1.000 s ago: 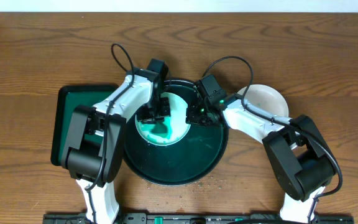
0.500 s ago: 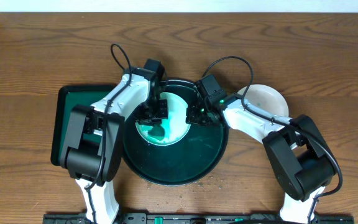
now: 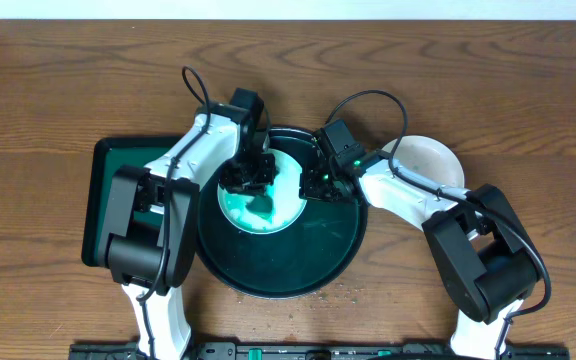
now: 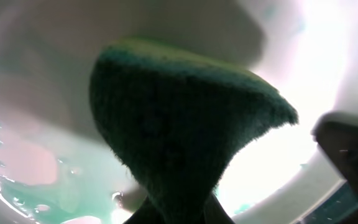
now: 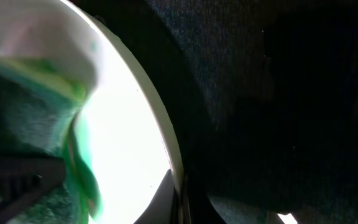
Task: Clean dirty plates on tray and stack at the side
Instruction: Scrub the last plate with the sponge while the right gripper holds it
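Overhead, the plate (image 3: pixel 286 182) lies in the round dark basin (image 3: pixel 298 268) at the table's middle, filmed with green soapy water. The left gripper (image 3: pixel 246 178) is down on its left half and the right gripper (image 3: pixel 315 183) is at its right rim, so the two arms face each other across the dish. A clean plate (image 3: pixel 430 160) sits to the right of the basin, nearer the right arm, and the green tray (image 3: pixel 103 200) lies to the left. Left wrist view: the fingers are clamped on a green sponge (image 4: pixel 185 130) at its narrow end, and the broad end fans out onto the wet white surface ahead. The far rim is beyond it, where a dark part of the other arm shows. Right wrist view: the rim runs down between the fingers, which appear pinched on it to steady the plate. The sponge lies to the left of that grip. Scrubbing strokes therefore run toward or away from the held rim.
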### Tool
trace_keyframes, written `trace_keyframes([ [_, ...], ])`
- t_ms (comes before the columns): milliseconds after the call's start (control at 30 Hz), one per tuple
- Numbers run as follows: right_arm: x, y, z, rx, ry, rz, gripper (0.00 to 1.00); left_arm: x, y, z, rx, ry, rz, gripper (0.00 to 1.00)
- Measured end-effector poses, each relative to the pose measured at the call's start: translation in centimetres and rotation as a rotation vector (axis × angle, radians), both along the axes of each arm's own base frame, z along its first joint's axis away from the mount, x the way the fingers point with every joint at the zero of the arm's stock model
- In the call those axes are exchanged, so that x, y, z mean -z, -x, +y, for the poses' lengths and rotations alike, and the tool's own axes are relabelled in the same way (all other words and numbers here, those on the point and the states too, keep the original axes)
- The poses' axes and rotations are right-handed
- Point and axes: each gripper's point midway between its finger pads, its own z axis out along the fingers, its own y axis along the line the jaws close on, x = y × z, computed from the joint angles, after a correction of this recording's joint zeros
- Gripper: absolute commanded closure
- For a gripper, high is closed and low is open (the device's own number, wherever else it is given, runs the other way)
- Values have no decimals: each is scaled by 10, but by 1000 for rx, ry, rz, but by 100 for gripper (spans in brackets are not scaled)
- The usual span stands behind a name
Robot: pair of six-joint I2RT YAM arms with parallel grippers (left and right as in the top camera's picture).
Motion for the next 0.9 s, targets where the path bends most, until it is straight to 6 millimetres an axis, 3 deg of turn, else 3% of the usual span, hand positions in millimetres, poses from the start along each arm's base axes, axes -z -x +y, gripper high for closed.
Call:
trace_keyframes([
  [167, 0, 0, 0, -2, 1, 0, 99, -11, -11, 12, -37, 7, -5, 93],
  [367, 0, 0, 0, -2, 1, 1, 99, -14, -6, 58, -142, -185, 44, 93],
  [500, 0, 0, 0, -2, 1, 1, 99, -14, -2, 73, -166, -277, 51, 92],
  [667, 0, 0, 0, -7, 1, -1, 99, -16, 10, 68, -136, -297, 87, 93],
  [900, 0, 0, 0, -10, 1, -2, 99, -22, 19, 24, 26, -29, 120, 93],
])
